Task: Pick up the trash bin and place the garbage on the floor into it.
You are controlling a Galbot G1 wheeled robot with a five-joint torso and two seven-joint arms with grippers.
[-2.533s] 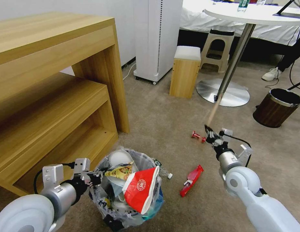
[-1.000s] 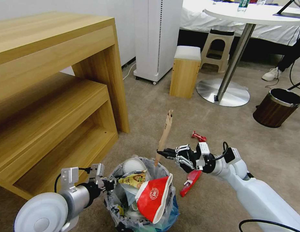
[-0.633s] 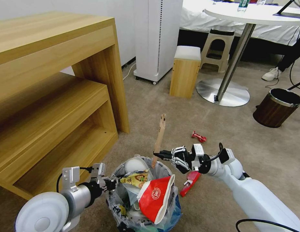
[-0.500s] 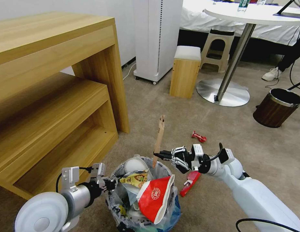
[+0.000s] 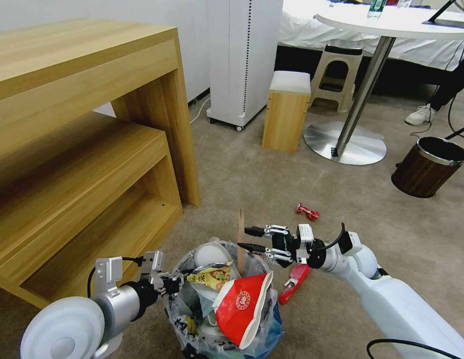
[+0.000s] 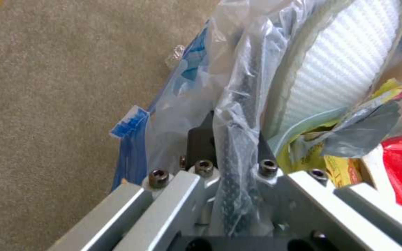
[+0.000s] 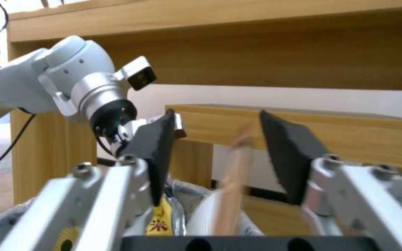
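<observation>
The trash bin [image 5: 179,321], black under a crinkly clear bag, hangs low at the front, heaped with garbage. A red-white crushed bowl [image 5: 240,306] and a white slipper [image 6: 340,66] lie on top. My left gripper [image 5: 170,285] is shut on the bin's rim [image 6: 234,139], bag and all. My right gripper [image 5: 250,238] hovers open over the bin's far side. The wooden stick [image 5: 240,238] stands upright in the bin, loose between the open pads [image 7: 152,146], with its blurred shaft [image 7: 231,188] touching neither. Two red wrappers [image 5: 294,282] [image 5: 308,211] lie on the carpet to the right.
A wooden desk with a low shelf [image 5: 87,164] fills the left side. Farther off stand a white appliance [image 5: 242,60], a small wooden stool [image 5: 287,109], a round table's metal base [image 5: 349,144] and a brown wood-patterned bin [image 5: 428,167]. Open carpet lies to the right.
My right arm carried the stick from the floor to the bin, then the gripper opened and the stick dropped lower into the bin. The left gripper kept its hold on the rim.
</observation>
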